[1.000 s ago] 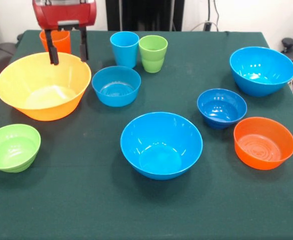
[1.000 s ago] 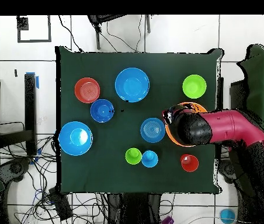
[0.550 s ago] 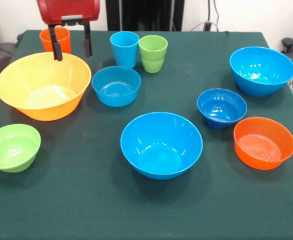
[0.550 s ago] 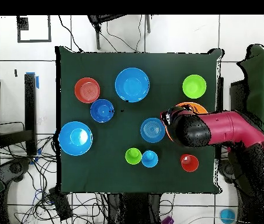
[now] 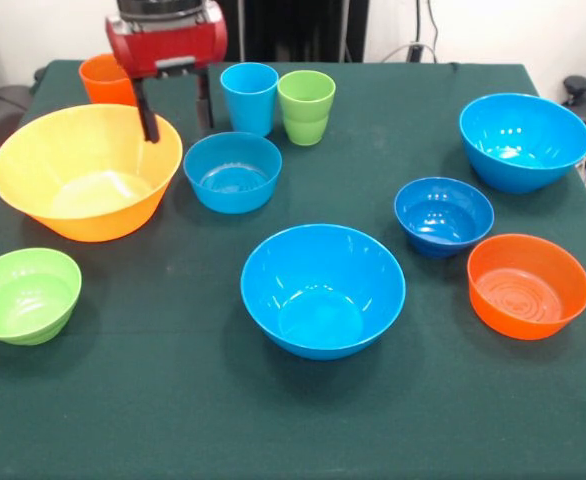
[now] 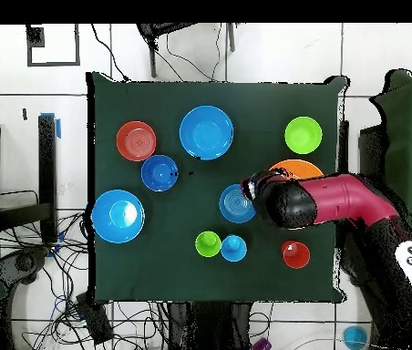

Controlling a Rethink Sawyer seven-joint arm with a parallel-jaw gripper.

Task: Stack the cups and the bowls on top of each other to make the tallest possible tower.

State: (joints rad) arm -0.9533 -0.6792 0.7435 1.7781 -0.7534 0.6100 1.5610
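Note:
My gripper (image 5: 176,112) hangs open and holds nothing. One finger is over the right rim of the very large yellow-orange bowl (image 5: 85,170), the other over the gap toward the medium light blue bowl (image 5: 232,170). In the overhead view the gripper (image 6: 255,193) and arm cover most of the yellow-orange bowl (image 6: 297,166) and the edge of the light blue bowl (image 6: 234,204). Behind stand the orange cup (image 5: 103,78), light blue cup (image 5: 249,97) and lime green cup (image 5: 306,106). No tower shows; every bowl and cup stands alone.
Two large bright blue bowls sit mid-front (image 5: 322,288) and far right (image 5: 524,140). A dark blue bowl (image 5: 443,215) and an orange bowl (image 5: 528,285) are on the right. A lime green bowl (image 5: 23,295) is at the front left. A dark green cloth (image 5: 173,400) covers the table.
The gripper has moved right in the front view, from above the yellow-orange bowl's far rim to its right rim beside the medium light blue bowl. It stays open. Nothing else moved.

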